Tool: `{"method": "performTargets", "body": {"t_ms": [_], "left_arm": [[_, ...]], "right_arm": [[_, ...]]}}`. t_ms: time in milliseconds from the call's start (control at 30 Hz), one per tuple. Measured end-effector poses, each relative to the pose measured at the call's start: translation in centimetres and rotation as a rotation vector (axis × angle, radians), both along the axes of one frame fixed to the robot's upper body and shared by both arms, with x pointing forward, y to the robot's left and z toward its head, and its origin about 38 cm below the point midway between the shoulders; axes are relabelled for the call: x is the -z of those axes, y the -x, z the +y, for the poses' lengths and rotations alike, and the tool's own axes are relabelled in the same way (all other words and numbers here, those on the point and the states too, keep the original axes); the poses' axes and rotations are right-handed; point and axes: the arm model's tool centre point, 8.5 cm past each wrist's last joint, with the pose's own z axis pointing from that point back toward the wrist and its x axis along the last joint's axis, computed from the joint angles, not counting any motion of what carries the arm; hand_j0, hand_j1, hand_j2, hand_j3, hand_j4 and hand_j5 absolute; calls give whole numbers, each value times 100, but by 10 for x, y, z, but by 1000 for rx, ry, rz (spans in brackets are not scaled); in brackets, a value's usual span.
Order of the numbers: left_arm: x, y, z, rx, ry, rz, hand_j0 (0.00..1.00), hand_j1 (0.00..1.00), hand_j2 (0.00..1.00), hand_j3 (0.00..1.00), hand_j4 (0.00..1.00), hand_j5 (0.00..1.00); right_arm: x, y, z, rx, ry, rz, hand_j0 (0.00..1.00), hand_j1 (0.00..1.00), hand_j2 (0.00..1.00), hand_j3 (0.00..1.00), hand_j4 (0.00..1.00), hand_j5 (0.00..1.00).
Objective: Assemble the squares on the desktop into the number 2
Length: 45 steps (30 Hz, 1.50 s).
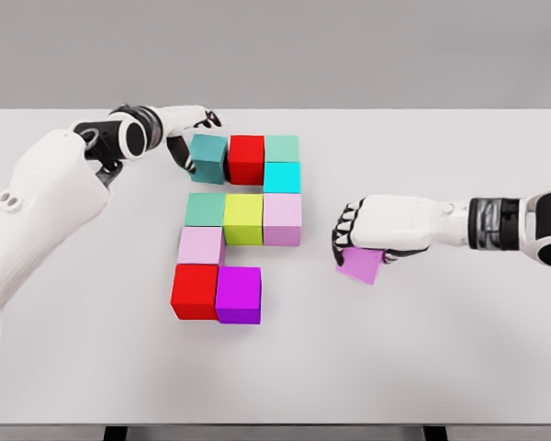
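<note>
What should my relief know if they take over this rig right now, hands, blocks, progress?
Left robot hand: at the top-left teal block, fingers against it; grasp unclear.
Right robot hand: shut on the loose purple block, right of the figure.
Placed: top row teal, red block, green block; cyan block below; middle row of three; pink block; bottom row red and magenta block.
Left: the bottom row appears to lack its right-hand block; the purple one likely goes beside the magenta one.
</note>
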Motion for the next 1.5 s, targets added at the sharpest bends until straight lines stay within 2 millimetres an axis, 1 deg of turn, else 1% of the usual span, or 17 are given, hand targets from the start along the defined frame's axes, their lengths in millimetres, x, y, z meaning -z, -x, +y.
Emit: {"method": "performTargets", "body": {"t_ms": [167,233,267,333,533,567,600,633,667,900,1033,1100,1167,1300,1333,1400,1500], "left_arm": [[-15,5,52,24,21,-5,93,93,93,93,93,93],[-17,7,72,20,7,-9,93,93,93,93,93,93],[-18,8,80,22,-1,-10,93,93,93,93,93,93],[-17,11,88,47,-17,-13,93,93,93,93,93,93],[8,19,92,110,-56,34,93,93,93,93,93,93],[10,20,91,117,-58,38,93,93,93,93,93,93],[12,20,90,123,-59,42,93,93,93,93,93,93],[14,20,88,129,-59,44,93,93,93,93,93,93],[14,20,87,133,-58,46,93,93,93,93,93,93],[19,21,73,163,-50,53,93,93,93,93,93,93],[21,22,69,171,-51,56,93,93,93,93,93,93],[21,22,68,174,-50,56,93,93,93,93,93,93],[20,22,65,179,-47,55,93,93,93,93,93,93],[21,22,61,187,-42,55,93,93,93,93,93,93],[21,22,61,188,-41,55,93,93,93,93,93,93],[21,23,60,188,-40,55,93,93,93,93,93,93],[21,23,60,189,-40,55,93,93,93,93,93,93]], "right_arm": [[10,15,26,-78,-11,25,52,52,52,52,52,52],[15,20,34,-105,-12,38,53,53,53,53,53,53],[17,22,40,-121,-14,44,54,54,54,54,54,54],[21,26,48,-142,-21,56,55,55,55,55,55,55],[21,24,56,-153,-29,54,58,58,58,58,58,58],[20,22,56,-151,-29,50,59,59,59,59,59,59],[20,21,57,-149,-29,50,63,63,63,63,63,63],[20,19,58,-148,-30,48,83,83,83,83,83,83],[20,19,58,-146,-31,49,100,100,100,100,100,100],[18,14,57,-131,-41,43,100,100,100,100,100,100],[4,5,46,-90,-64,6,100,100,100,100,100,100],[-4,1,36,-64,-69,-13,100,100,100,100,100,100],[-7,-2,18,-24,-56,-21,100,100,100,100,100,100],[11,1,-33,96,2,30,100,100,100,100,100,100],[8,0,-43,117,15,23,100,100,100,100,100,100],[1,-2,-57,145,35,8,100,100,100,100,100,100],[-1,-2,-64,156,53,5,100,100,100,100,100,100]]}}
